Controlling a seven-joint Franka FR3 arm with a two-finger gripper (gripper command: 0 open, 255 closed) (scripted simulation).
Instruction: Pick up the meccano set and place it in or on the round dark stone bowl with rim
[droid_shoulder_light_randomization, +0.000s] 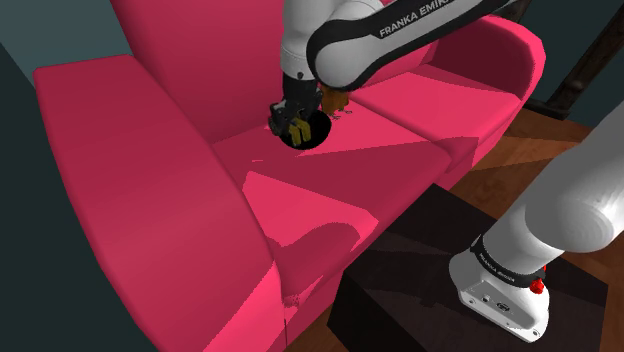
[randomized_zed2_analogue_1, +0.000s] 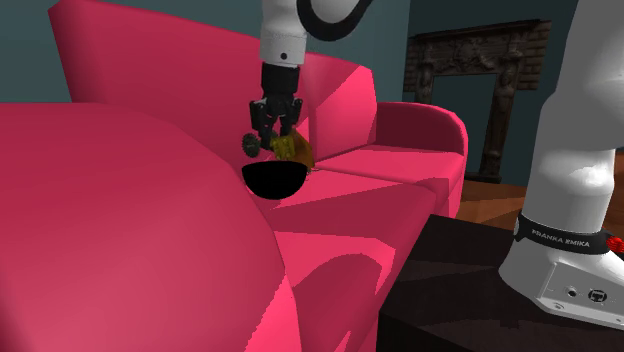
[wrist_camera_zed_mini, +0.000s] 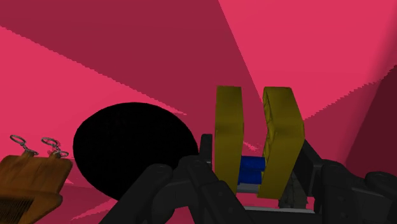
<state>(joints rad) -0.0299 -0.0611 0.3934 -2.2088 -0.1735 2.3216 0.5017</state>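
My black gripper (droid_shoulder_light_randomization: 290, 118) is shut on the meccano set (droid_shoulder_light_randomization: 298, 131), a small piece with two yellow blocks and a blue part between them (wrist_camera_zed_mini: 257, 143). The set hangs just above the round black bowl (droid_shoulder_light_randomization: 312, 133), which sits on the red sofa seat near the backrest. In the second exterior view the gripper (randomized_zed2_analogue_1: 270, 130) hovers over the bowl (randomized_zed2_analogue_1: 273, 180), pointing down. In the wrist view the bowl (wrist_camera_zed_mini: 133, 149) lies beside the held set, and the dark fingers (wrist_camera_zed_mini: 191, 191) clasp it from below.
A brown object with small metal rings (wrist_camera_zed_mini: 28, 181) lies on the seat right beside the bowl (droid_shoulder_light_randomization: 335, 100). The red sofa (droid_shoulder_light_randomization: 150, 180) has a high backrest and thick armrests. A dark box (droid_shoulder_light_randomization: 430, 260) carries the arm's base.
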